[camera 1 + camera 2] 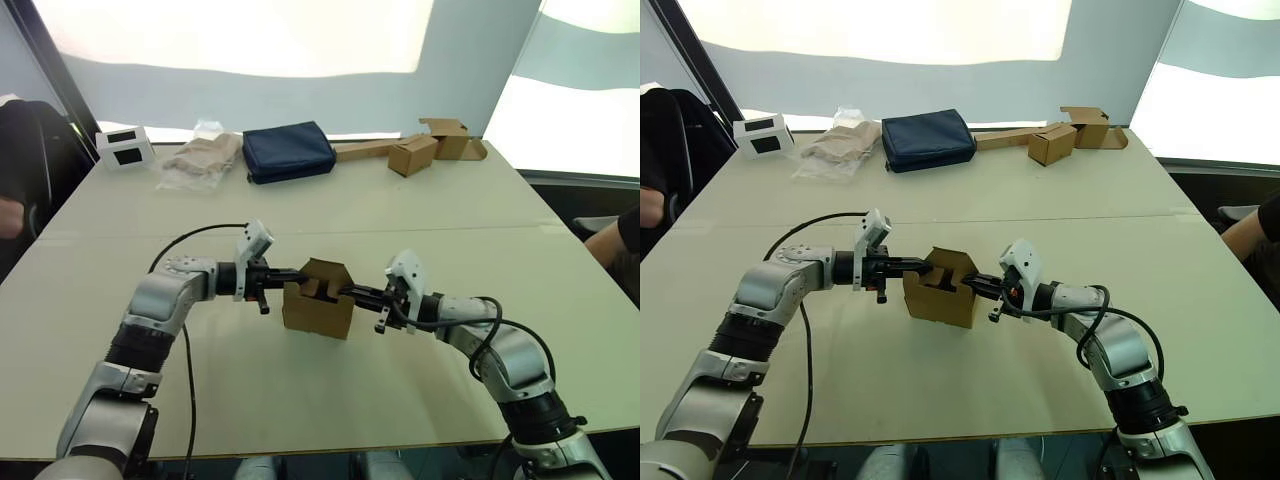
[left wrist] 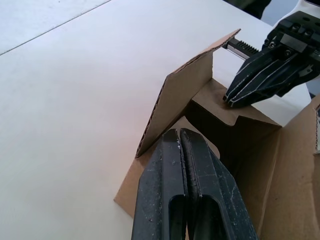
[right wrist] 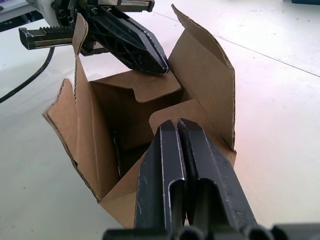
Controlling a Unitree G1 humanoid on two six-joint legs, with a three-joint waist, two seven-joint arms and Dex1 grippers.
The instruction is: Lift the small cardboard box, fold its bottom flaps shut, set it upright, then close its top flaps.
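The small cardboard box (image 1: 318, 310), plain brown corrugated board, stands upright on the pale matte surface (image 1: 420, 220) between my arms. My left gripper (image 3: 161, 66) and right gripper (image 2: 227, 101), black ribbed fingers pressed together, each push a short top flap inward; two top flaps (image 3: 202, 65) stand raised.

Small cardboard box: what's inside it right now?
Nothing visible inside the small cardboard box except two end flaps pressed inward, one by the left gripper, one by the right gripper. Its dark floor is hidden.
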